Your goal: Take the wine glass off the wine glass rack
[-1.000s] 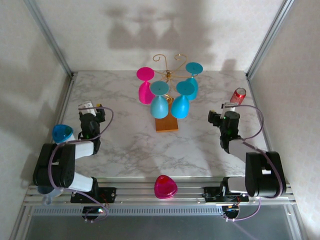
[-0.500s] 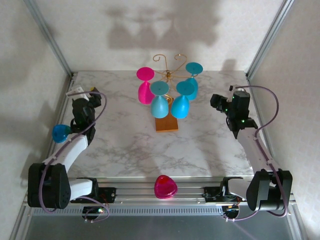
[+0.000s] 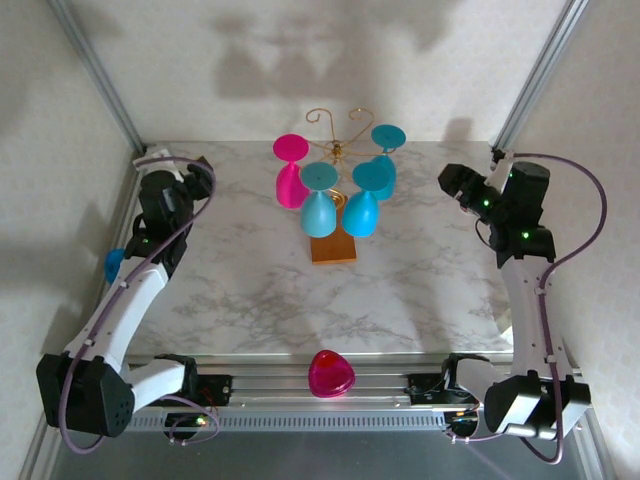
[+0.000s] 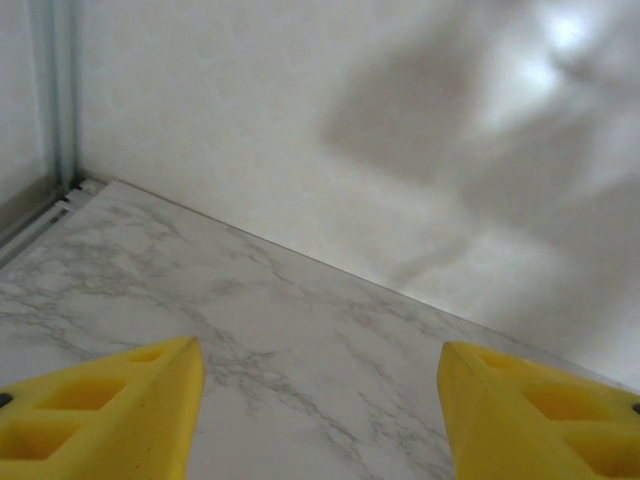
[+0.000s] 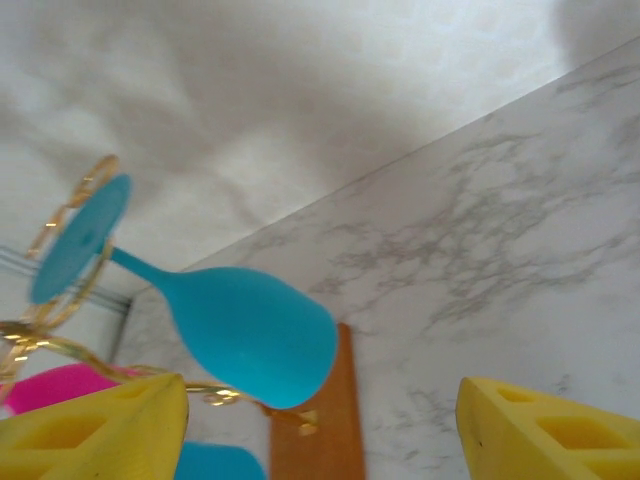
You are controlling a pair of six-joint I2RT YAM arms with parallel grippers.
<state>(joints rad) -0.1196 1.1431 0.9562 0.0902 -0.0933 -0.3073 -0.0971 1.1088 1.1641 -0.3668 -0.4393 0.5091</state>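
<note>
Approach step. The right gripper (image 5: 322,400), fingers spread and empty, hangs right of the wine glass rack (image 3: 333,248), facing a blue wine glass (image 5: 245,335) hung upside down on it. Next it must close round that glass and slide it free. The left gripper (image 4: 318,400), left of the rack, is also spread and empty. The surface is a marble table (image 3: 250,290), with white walls behind the rack.

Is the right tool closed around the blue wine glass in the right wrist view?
No, the right tool is open, and the blue wine glass hangs on the wine glass rack, apart from it.
</note>
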